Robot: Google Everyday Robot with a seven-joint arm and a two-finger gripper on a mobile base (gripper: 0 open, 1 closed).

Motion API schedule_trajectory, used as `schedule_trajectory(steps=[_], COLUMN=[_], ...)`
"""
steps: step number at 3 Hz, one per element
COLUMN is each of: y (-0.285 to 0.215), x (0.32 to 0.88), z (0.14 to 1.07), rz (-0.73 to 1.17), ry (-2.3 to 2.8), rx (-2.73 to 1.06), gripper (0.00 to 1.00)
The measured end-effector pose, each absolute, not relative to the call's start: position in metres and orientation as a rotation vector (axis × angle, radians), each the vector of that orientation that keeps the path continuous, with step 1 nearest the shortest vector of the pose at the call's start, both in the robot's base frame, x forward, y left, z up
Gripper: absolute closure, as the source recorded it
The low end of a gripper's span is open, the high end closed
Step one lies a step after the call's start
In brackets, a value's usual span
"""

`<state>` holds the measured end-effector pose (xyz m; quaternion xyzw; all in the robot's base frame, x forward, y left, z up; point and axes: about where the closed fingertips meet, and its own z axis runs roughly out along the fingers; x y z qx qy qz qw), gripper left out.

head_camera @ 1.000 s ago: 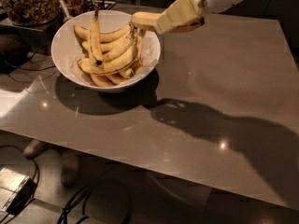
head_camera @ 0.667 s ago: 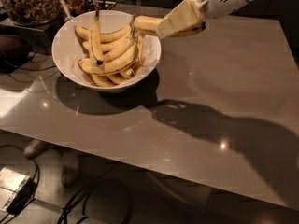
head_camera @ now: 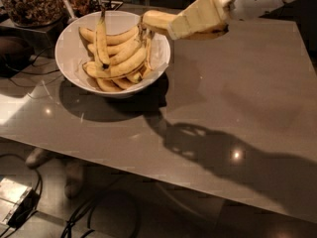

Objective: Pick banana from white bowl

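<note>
— Well, where is the gripper point(head_camera: 147, 22)?
— It hangs over the right rim of the white bowl point(head_camera: 69, 76) on the worktop point(head_camera: 237, 83). Clenched or released, I cannot tell.
— And the banana point(head_camera: 119, 67)?
— Below-left of the gripper, lying in the bowl among other bananas point(head_camera: 101, 38).

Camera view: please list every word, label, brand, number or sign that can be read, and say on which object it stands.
None: no readable text appears in this view.
The wide round white bowl of yellow bananas, the clear glass jar of brown bits and the grey table carry no writing.
The cream end effector, at the bowl's right rim, bears no letters.
</note>
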<state>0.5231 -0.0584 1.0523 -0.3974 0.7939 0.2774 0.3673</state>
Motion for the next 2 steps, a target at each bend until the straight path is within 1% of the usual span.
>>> schedule_trajectory(steps=[1, 2], y=[-0.0611, -0.0611], x=[0.4874, 0.4874], z=[1.0622, 1.0622], rz=[0.714, 0.714], ry=[2.047, 2.047], rx=[-0.947, -0.947], gripper=[1.0, 1.0])
